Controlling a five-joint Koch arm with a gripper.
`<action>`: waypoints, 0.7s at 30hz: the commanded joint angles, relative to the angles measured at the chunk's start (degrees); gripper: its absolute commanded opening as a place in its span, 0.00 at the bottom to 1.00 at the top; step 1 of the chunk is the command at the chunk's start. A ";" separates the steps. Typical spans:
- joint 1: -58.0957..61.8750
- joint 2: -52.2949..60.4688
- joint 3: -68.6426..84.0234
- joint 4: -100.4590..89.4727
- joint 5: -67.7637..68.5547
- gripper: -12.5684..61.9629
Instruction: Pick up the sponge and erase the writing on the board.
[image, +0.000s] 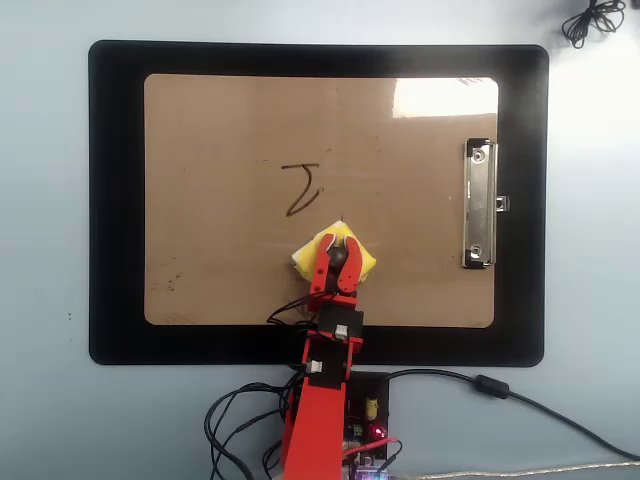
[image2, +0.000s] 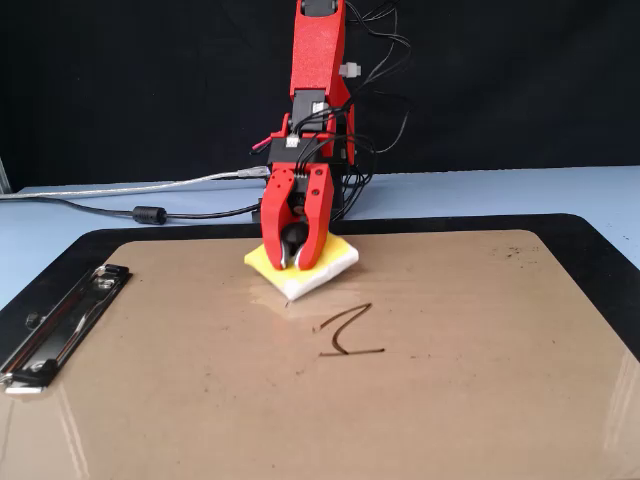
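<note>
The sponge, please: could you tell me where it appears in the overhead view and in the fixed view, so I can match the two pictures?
Overhead view: the sponge lies on the board's lower middle, just below and right of the writing, in the hand.
Fixed view: the sponge sits at the board's far edge, centre-left, behind the writing.
Shared landmark: the silver clip, right in the overhead view, at the left edge in the fixed view.

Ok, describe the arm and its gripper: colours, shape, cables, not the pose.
The arm is bright red plastic with black motor blocks at its joints and thin black cables looping beside it. The gripper has two red, curved, tapering jaws with a dark round part between them.
</note>
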 joint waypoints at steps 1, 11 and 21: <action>0.44 -2.64 -2.20 -1.32 -0.44 0.06; -11.43 -26.10 -26.37 -1.05 -3.87 0.06; -15.12 -10.90 -9.76 -1.14 -4.66 0.06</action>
